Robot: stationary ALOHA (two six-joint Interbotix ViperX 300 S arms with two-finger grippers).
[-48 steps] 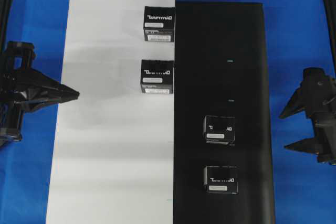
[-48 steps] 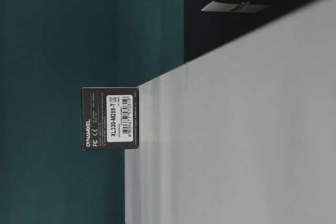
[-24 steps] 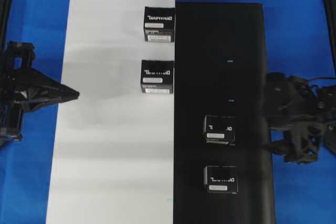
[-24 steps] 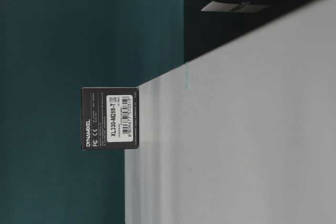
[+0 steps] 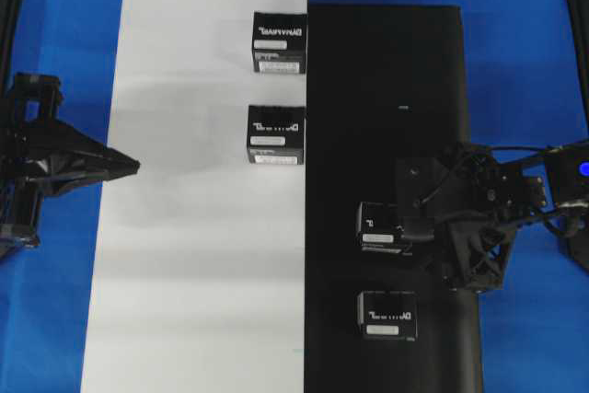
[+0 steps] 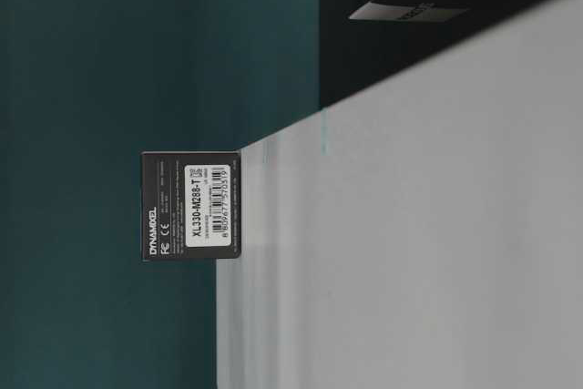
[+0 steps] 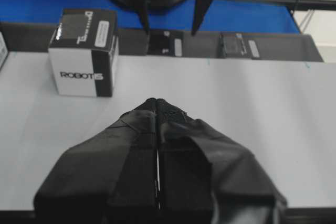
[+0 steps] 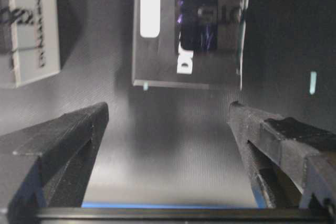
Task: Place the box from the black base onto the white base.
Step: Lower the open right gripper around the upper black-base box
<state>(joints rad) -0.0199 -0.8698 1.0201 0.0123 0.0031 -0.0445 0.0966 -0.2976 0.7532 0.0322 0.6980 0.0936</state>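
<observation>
Right pincer (image 5: 414, 227) stood wide open, empty, low over the black base (image 5: 386, 89), fingers pointed at the box (image 5: 384, 228), the upper of the two boxes on that base. In the right wrist view the box (image 8: 190, 30) sat ahead of the fingertips, not yet between them. Left pincer (image 7: 157, 109) was pressed shut, nothing in it, parked at the left edge of the white base (image 5: 184, 273).

Risks, as I judged them: fingers could nudge or shove the box along the smooth sheet before closing; an off-centre approach could tip or twist it; the second box (image 5: 386, 314) lay near, so a wide sweep could clip it. On the white base two more look-alike boxes (image 5: 279, 41) (image 5: 275, 134) sat close to the seam, so a careless drop could knock one.

Surface: blue table (image 5: 525, 43) under both sheets, which lay side by side, touching along their long edges. Teal backdrop behind. Table-level view was rotated sideways.
</observation>
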